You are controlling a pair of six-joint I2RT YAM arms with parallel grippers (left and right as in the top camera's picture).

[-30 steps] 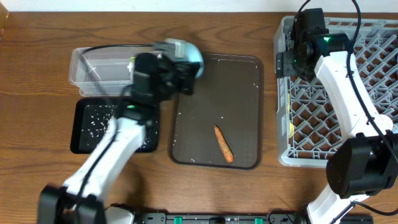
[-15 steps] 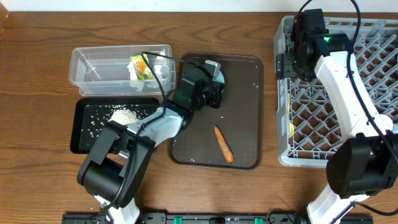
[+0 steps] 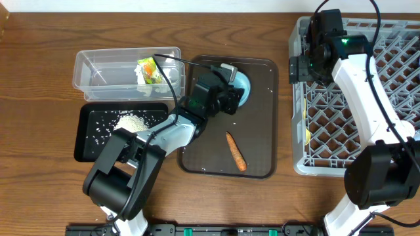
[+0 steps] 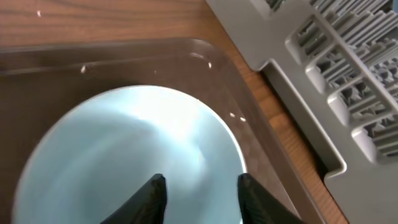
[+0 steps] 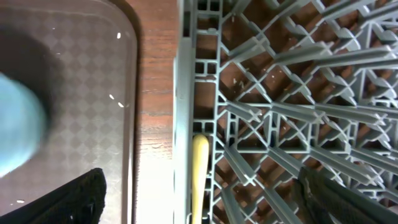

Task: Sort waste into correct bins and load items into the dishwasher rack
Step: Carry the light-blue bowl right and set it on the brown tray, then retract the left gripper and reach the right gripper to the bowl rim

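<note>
over the brown tray (image 3: 257,139), light blue cup (image 4: 124,137) being released by the left tool (image 4: 202,186)

Wood-grain table (image 3: 39,39); clear glossy plastic tub (image 3: 105,71); matt grey plastic rack (image 3: 394,72); smooth cup (image 4: 124,143)

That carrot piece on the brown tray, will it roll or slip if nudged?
The carrot piece looks thin and tapered, so it would probably roll in an arc rather than straight. It seems stiff and light. The brown tray looks smooth, so it may slide.
</note>
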